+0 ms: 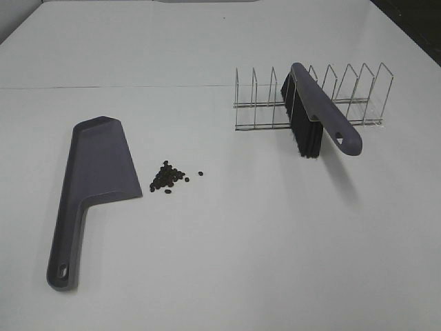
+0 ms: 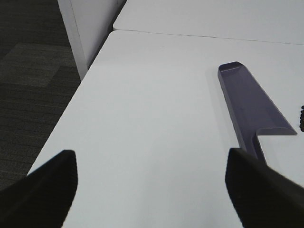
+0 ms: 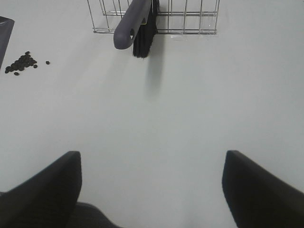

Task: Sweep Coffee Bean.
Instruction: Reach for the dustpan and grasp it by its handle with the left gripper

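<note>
From the high camera neither arm shows; the white table (image 1: 241,276) carries only the tools and the spill. The grey-purple dustpan (image 1: 96,165) lies flat, its handle running toward seven o'clock and its open lip turned to three o'clock. I judge that suits the job, because the coffee beans (image 1: 167,178) sit in a small dark cluster just beside that lip, on its three o'clock side, with one stray bean a little farther the same way. A short push toward nine o'clock would carry them in. The brush (image 1: 313,114) is well apart from the cluster, off at about two o'clock. It is propped in a wire rack (image 1: 358,96) with its bristles hanging down and its handle sloping out toward five o'clock, which looks meant to leave the handle free for a grasp. In the left wrist view the left gripper (image 2: 152,183) hangs above bare table near the table's edge, jaws spread wide and holding nothing. The dustpan's handle runs out from beside one finger, so I take this arm to be the one to steady the pan. A few beans just show at the frame's edge beyond the lip. In the right wrist view the right gripper (image 3: 152,185) is likewise spread wide and empty, well short of the rack. The brush handle points back toward it and the beans lie off to one side, near the dustpan's corner. I judge the sweeping has not yet begun.
</note>
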